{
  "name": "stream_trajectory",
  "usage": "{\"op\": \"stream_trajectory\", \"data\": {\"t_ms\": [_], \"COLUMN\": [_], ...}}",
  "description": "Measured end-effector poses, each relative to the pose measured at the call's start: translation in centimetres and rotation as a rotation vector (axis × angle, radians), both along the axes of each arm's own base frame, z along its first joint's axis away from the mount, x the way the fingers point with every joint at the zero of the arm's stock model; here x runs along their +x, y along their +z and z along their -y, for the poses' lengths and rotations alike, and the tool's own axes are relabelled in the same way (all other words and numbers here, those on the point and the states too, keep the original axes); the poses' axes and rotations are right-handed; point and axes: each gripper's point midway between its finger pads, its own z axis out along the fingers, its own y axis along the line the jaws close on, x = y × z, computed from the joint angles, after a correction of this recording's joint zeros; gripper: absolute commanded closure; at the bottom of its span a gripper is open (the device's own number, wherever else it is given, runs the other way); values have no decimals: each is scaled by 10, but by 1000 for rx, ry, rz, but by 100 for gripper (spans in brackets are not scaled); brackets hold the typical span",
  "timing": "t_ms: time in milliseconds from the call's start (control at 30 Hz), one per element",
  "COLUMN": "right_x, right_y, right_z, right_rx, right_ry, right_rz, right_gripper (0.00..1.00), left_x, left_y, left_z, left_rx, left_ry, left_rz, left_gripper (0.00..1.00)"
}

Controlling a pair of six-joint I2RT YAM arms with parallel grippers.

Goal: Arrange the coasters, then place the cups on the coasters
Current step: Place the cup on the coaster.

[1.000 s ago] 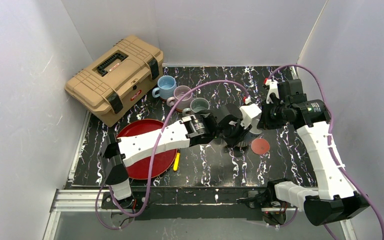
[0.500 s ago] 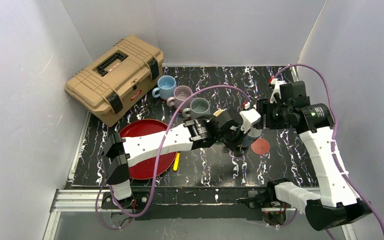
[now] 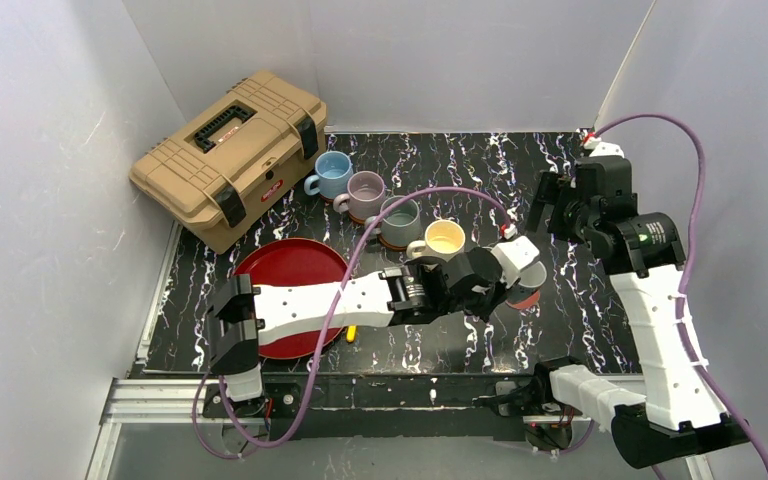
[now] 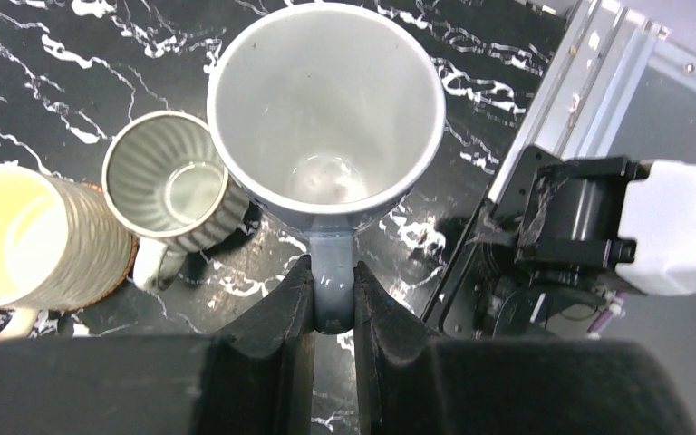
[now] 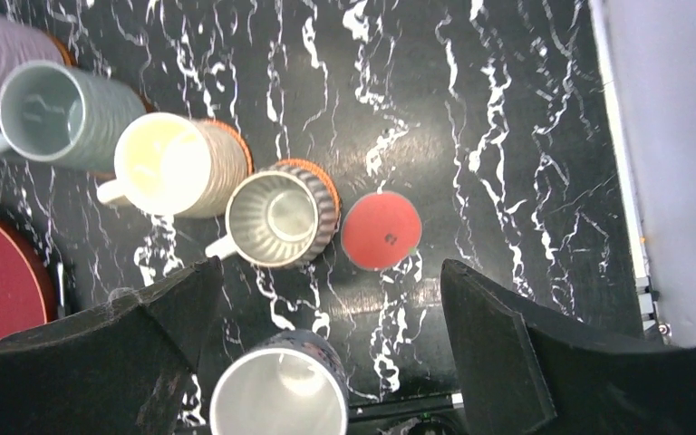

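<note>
Over the near right part of the black marbled table [image 5: 507, 136], the left gripper [image 4: 333, 288] is pinched nearly closed on the handle of the small pale grey cup [image 4: 326, 109]. The cup is mouth up, its body out beyond the fingertips, and it appears lifted clear of the table. The right gripper [image 5: 331, 272] is spread fully wide, holds nothing and hangs high above the row.

The flat red coaster [image 5: 381, 230] is bare. It lies just beside the ribbed grey-white cup [image 5: 281, 217], which sits on a woven coaster [image 5: 324, 186] next to the cream-yellow cup [image 5: 168, 163]. From the right wrist view, the held cup is on the near side of the red coaster, not yet over it.

Risks as I judge them:
- The grip is on the handle alone, so the cup could swing or tip in the jaws during transit.
- The red disc is small, so an off-centre set-down would leave the cup overhanging it.
- The ribbed cup is close, so a wide approach could knock it off its coaster.
- The flat disc may slide if the cup's base drags across it.
</note>
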Motion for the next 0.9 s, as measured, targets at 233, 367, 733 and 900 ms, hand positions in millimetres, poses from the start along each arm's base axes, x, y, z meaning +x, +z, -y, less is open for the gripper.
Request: {"op": "stream_trajectory", "data": {"t_ms": [233, 367, 733, 900], "right_x": [12, 15, -11, -12], "right_y": [37, 67, 109, 111], "right_z": [15, 25, 35, 33], "right_rx": [-14, -13, 40, 51], "right_ry": [-111, -167, -192, -180], "right_rz": [122, 221, 412, 422], "right_gripper": [2, 2, 2, 2], "left_x": [5, 9, 18, 26], "left_y": [-10, -33, -58, -70], "left_z": [27, 35, 62, 74], "left_rx": [-36, 0, 22, 25], "left_ry": [46, 72, 109, 131], "left_rz": [15, 5, 24, 40], "left_gripper": [100, 100, 100, 100]}}
